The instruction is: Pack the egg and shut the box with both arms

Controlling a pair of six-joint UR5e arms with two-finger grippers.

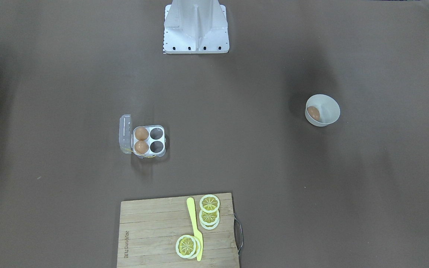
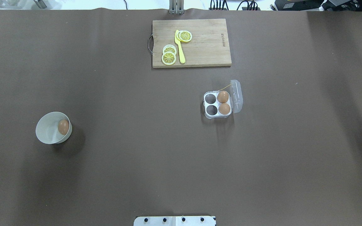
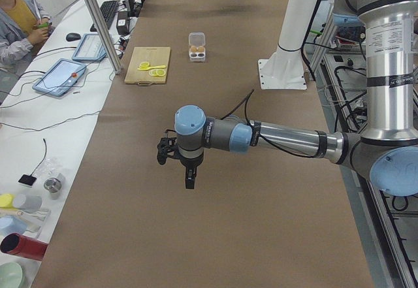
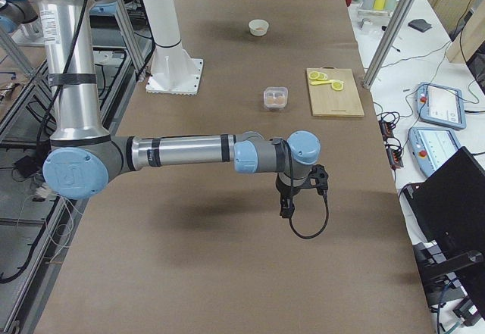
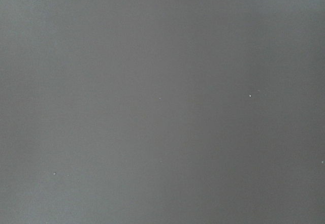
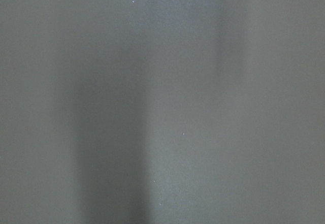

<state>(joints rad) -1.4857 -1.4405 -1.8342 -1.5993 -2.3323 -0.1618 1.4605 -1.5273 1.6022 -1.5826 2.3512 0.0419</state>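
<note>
A light-brown egg [image 1: 313, 112] [image 2: 63, 126] lies in a round white bowl [image 1: 329, 106] [image 2: 46, 129]. The clear egg box [image 1: 149, 140] [image 2: 217, 105] stands open, with its lid [image 1: 125, 134] [image 2: 236, 95] swung out to the side. Two brown eggs [image 2: 222, 97] [image 2: 224, 108] fill the cells by the lid; the other two cells are empty. My left gripper [image 3: 189, 178] and right gripper [image 4: 286, 207] show only in the side views, hanging over bare table far from box and bowl. I cannot tell whether either is open or shut. Both wrist views show only the brown table cover.
A wooden cutting board [image 1: 151, 230] [image 2: 209, 47] with yellow lemon slices [image 2: 169, 56] and a yellow knife [image 2: 179, 47] lies beyond the box. The white fixed stand [image 1: 196, 28] is at the robot's side. A person [image 3: 16, 14] sits at a side desk.
</note>
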